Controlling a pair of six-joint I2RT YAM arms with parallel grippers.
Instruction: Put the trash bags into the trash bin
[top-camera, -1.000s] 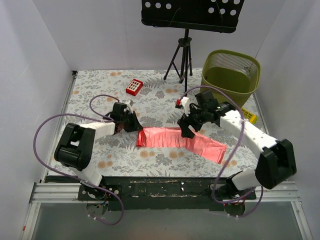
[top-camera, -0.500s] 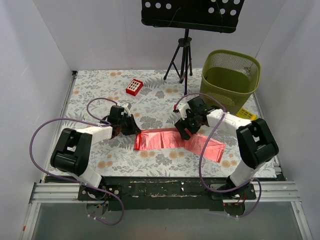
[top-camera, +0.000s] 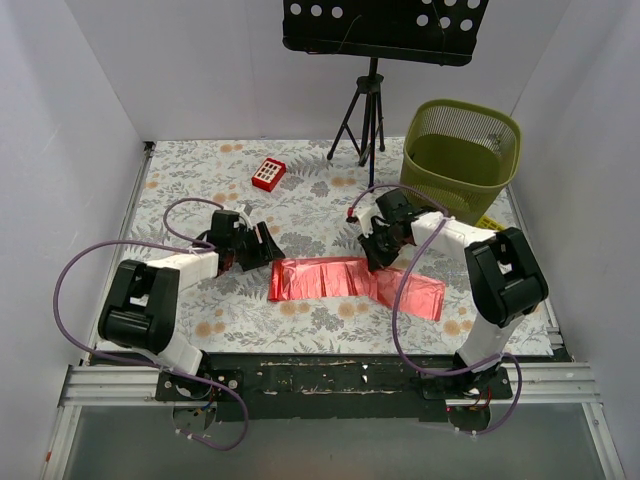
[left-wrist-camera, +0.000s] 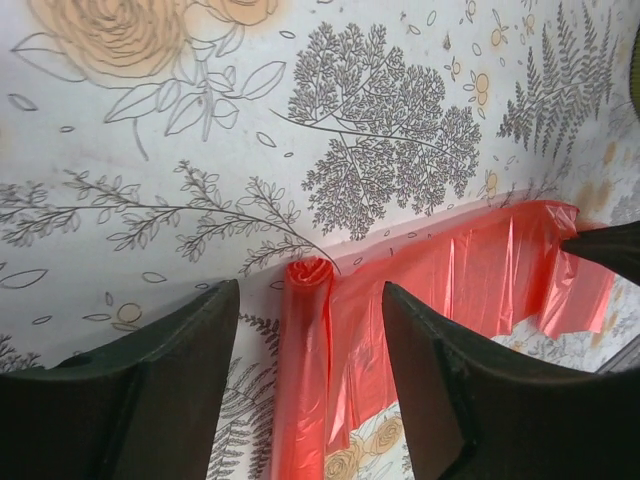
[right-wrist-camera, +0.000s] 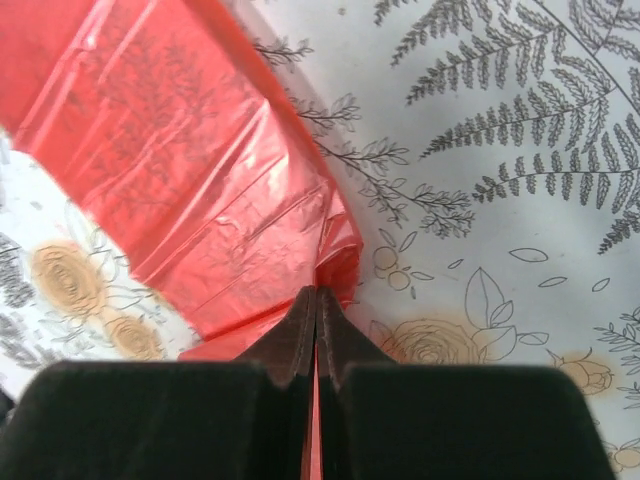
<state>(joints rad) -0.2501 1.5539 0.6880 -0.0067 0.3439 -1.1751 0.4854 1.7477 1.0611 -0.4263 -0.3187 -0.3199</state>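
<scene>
Surface: table (top-camera: 190, 185) under a white cloth printed with grey ferns and orange roses. White walls (top-camera: 90, 90) on three sides. At the back, a black music stand (top-camera: 375, 30) on a tripod. Trash bin (top-camera: 455, 182) in the far right corner, well apart from the trash bags (top-camera: 330, 278). These lie flat as a red strip at mid-table, with one end rolled. Small red box (top-camera: 268, 174) left of centre; markings on its white buttons too small to read. Left gripper (left-wrist-camera: 308, 300): jaws wide apart, straddling the rolled end and gripping nothing. Right gripper (right-wrist-camera: 317, 305): fingers pressed together, pinching the film's edge.
</scene>
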